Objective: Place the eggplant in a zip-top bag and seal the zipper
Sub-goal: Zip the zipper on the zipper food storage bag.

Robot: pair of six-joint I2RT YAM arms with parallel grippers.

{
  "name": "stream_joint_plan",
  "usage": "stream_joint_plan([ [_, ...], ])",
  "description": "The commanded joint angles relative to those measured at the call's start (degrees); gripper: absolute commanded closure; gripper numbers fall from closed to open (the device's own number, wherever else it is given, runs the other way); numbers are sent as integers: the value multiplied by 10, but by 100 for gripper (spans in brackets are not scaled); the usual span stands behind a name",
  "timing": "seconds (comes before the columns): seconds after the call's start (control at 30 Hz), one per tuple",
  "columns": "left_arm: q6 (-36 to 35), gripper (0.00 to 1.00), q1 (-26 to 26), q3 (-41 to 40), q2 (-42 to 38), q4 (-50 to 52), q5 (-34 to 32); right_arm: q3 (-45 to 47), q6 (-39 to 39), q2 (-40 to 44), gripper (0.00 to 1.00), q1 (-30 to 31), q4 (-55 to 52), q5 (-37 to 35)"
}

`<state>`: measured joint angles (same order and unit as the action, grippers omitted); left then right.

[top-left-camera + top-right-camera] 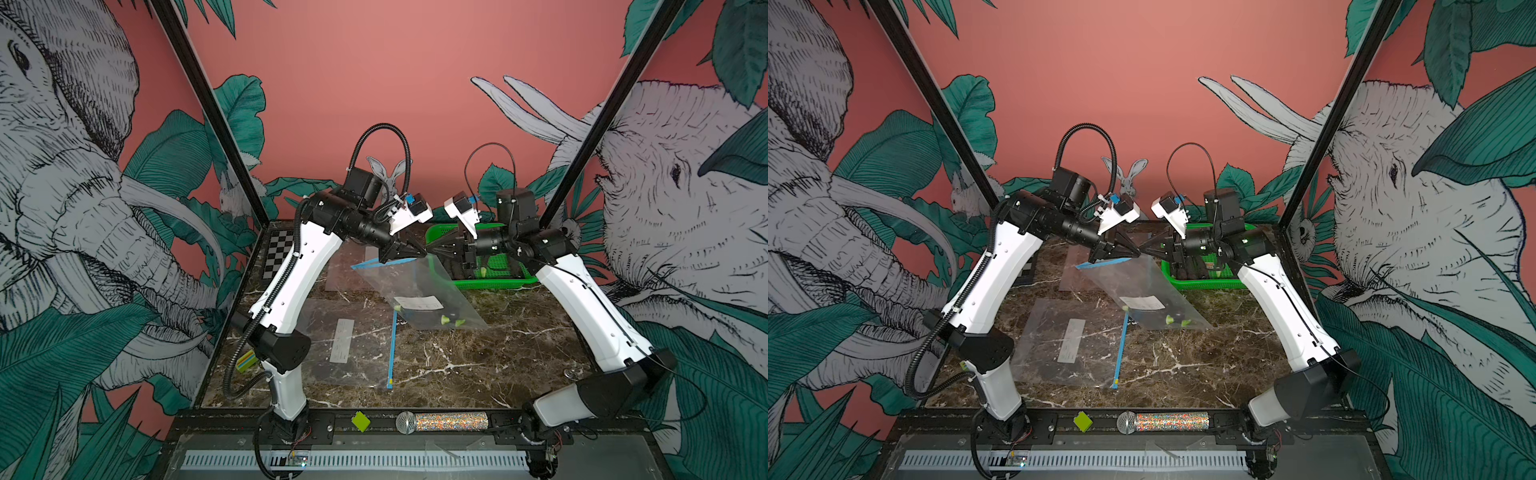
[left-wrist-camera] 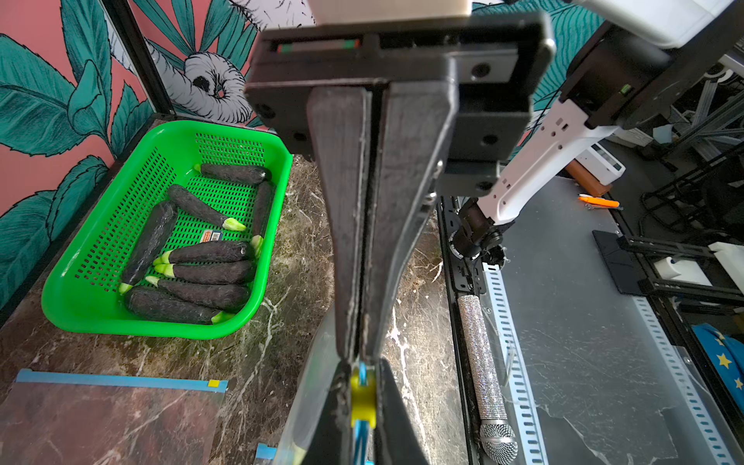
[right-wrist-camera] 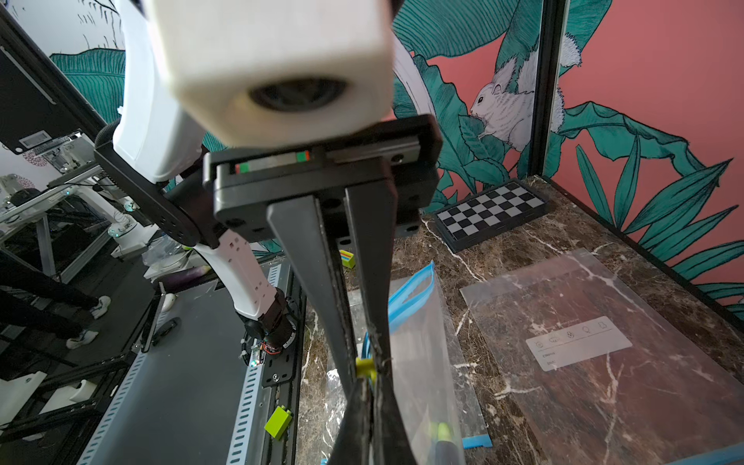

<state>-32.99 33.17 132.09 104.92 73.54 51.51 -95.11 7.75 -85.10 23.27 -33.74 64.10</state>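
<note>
A clear zip-top bag [image 1: 419, 286] [image 1: 1133, 282] hangs tilted above the marble table, its lower corner clear of it. Dark eggplants with green stems [image 1: 451, 321] [image 3: 441, 443] lie in the bag's bottom. My two grippers meet tip to tip at the bag's top edge. The left gripper [image 1: 422, 252] [image 2: 359, 356] is shut on the yellow slider. Facing it, the right gripper [image 1: 432, 251] [image 3: 364, 374] is shut on the blue zipper strip. Behind the slider the zipper [image 3: 410, 290] gapes open.
A green basket [image 1: 490, 284] [image 2: 141, 330] with several eggplants stands at the back right. Two empty bags [image 1: 345, 345] [image 3: 583, 342] lie flat on the table. A chessboard [image 1: 278, 253] sits back left; a glitter microphone [image 1: 444, 422] and a green block [image 1: 360, 420] lie on the front rail.
</note>
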Motion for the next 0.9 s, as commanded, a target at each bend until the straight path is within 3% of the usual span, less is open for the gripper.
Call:
stream_joint_plan([
  [0.0, -13, 100, -3, 15, -17, 20, 3, 8, -3, 13, 100, 1, 24, -5],
  [0.43, -11, 100, -6, 12, -14, 39, -34, 5, -10, 32, 100, -13, 24, 1],
  [0.87, -9, 100, -23, 8, -20, 39, -31, 14, -10, 55, 100, -41, 19, 1],
])
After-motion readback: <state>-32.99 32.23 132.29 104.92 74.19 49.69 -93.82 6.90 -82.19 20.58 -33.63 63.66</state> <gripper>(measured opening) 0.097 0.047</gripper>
